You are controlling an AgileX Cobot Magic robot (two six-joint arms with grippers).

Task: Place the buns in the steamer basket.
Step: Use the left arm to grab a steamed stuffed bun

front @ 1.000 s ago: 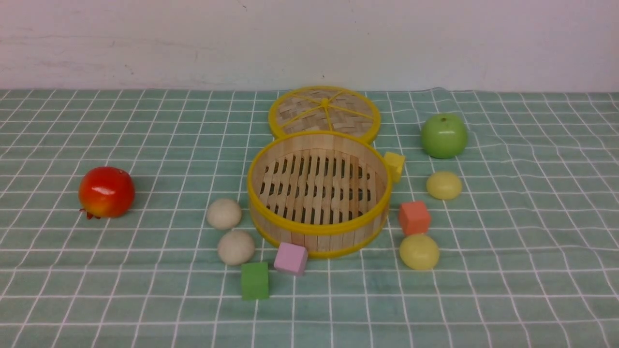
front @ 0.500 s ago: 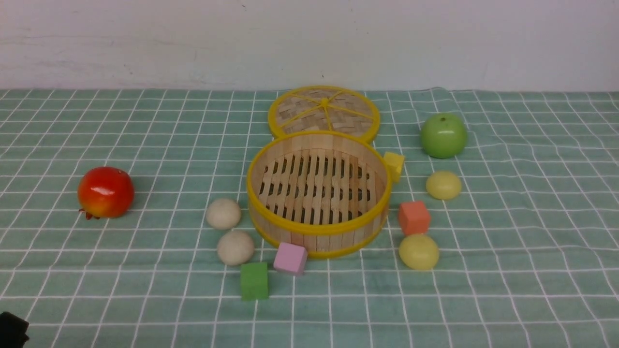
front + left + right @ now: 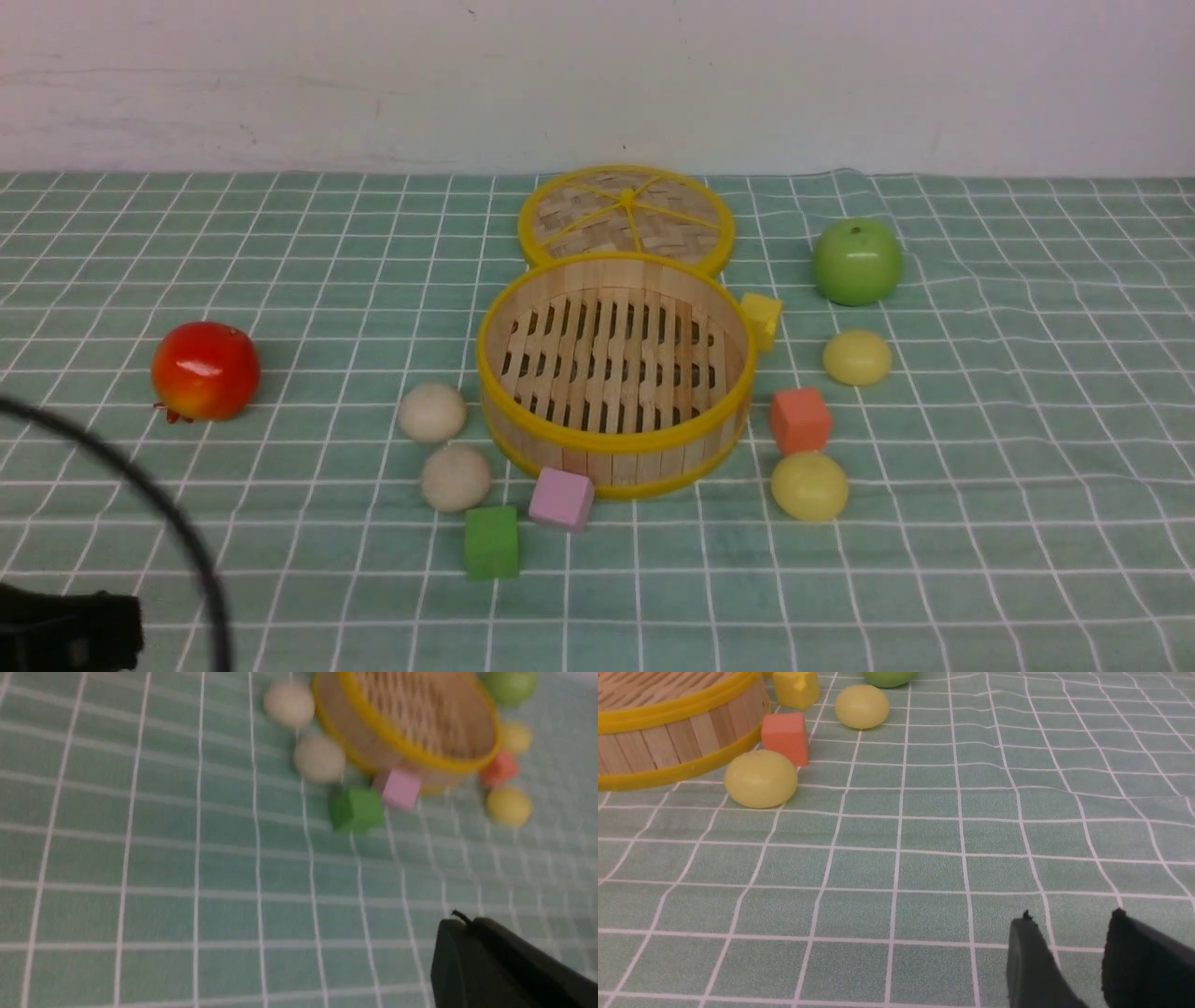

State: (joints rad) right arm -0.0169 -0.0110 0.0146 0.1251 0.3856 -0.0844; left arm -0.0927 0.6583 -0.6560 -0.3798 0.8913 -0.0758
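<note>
**Steamer basket** [image 3: 616,459]: round and shallow. The wall is upright light bamboo slats with yellow hoops at top and foot, and the floor is slatted with gaps. It stands mid-table with nothing in it.

**Buns**: four smooth matte domes, all on the cloth outside the basket.
- The far beige bun [image 3: 432,412] is just left of the basket wall.
- The near beige bun [image 3: 456,477] is off the basket's near-left.
- The near yellow bun [image 3: 809,485] is off its near-right.
- The far yellow bun [image 3: 857,357] lies farther right.

**Lid** [image 3: 625,217]: a flat woven disc with a yellow rim and spokes, lying just behind the basket.

**Cubes**: matte blocks.
- The yellow cube [image 3: 762,320] is beside the basket's right wall.
- The orange cube [image 3: 800,420] sits between the two yellow buns.
- The pink cube [image 3: 561,498] is against the basket's near wall.
- The green cube [image 3: 492,541] is just near-left of the pink cube.

**Green apple** [image 3: 857,261]: glossy, at the far right.

**Red pomegranate** [image 3: 205,371]: glossy, well to the left.

**Tablecloth** [image 3: 980,467]: mint green with a white grid, rippled at the far right.

**Left gripper** [image 3: 460,921]: black fingers clenched together and empty, over bare cloth at the near left, well apart from the buns.

**Right gripper** [image 3: 1069,933]: two black fingers parted with nothing between them, low over the cloth at the near right.
</note>
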